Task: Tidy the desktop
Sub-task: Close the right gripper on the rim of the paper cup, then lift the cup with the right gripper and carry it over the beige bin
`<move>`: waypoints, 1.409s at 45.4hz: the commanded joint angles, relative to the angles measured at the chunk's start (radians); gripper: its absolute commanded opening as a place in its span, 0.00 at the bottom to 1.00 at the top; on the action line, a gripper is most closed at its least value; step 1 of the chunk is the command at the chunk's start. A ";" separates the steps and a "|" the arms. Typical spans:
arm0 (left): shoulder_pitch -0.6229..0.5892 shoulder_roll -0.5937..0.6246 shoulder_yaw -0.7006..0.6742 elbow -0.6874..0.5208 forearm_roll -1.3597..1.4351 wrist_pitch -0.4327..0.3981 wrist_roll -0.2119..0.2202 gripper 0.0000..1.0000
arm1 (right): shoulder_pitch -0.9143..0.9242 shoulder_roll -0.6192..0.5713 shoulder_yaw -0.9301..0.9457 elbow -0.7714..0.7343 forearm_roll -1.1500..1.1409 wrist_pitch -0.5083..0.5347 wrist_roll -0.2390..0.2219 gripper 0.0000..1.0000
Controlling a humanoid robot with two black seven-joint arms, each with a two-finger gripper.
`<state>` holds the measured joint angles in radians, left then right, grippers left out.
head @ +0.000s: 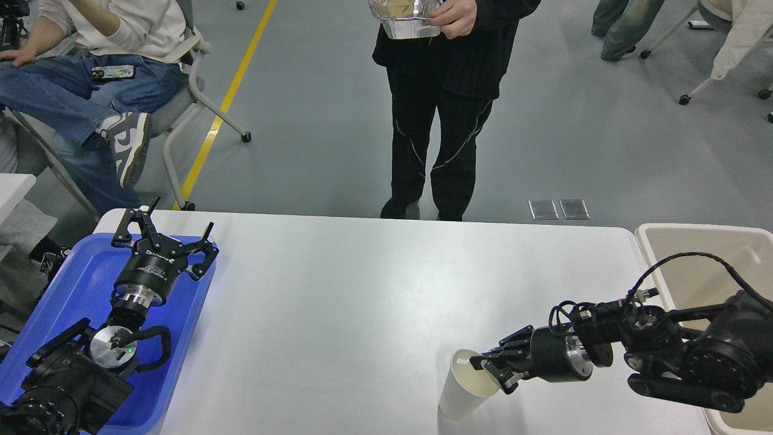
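From the head view, a person in black (447, 109) stands just past the far edge of the counter (374, 302), holding a foil container (401, 18). A seated person in jeans (78, 90) occupies a chair at far left. A blue plastic tray (181, 326) lies on the counter's left end; a beige bin (694, 260) sits beside its right end. A white paper cup (465, 389) is held tilted near the front edge, right of centre.

The counter is a large white rectangular top with rounded corners, smooth and faintly glossy, filling the lower middle of the view.

The left tool (172, 232) hangs over the tray with fingers spread wide, holding nothing. The right tool (492, 368) is at the cup's rim, one finger seemingly inside; it grips the cup.
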<state>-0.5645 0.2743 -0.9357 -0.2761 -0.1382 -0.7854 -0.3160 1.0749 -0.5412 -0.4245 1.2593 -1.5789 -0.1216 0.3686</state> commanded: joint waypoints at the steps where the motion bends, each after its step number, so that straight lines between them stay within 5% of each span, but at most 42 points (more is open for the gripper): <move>1: 0.000 0.000 0.000 0.000 0.000 0.000 0.000 1.00 | 0.000 -0.003 -0.002 -0.001 0.000 0.008 0.001 0.00; 29: 0.000 0.000 0.000 0.000 0.000 0.000 0.000 1.00 | 0.229 -0.106 -0.011 0.072 0.122 0.094 0.000 0.00; 47: 0.000 0.000 0.000 0.000 -0.001 0.000 0.000 1.00 | 0.476 -0.226 0.006 0.144 0.212 0.332 0.000 0.00; 64: 0.000 0.000 0.000 0.000 -0.001 0.000 0.000 1.00 | 0.566 -0.296 0.027 0.172 0.221 0.419 -0.003 0.00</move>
<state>-0.5646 0.2746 -0.9357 -0.2761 -0.1389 -0.7854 -0.3160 1.5821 -0.7938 -0.4121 1.4173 -1.3729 0.2351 0.3678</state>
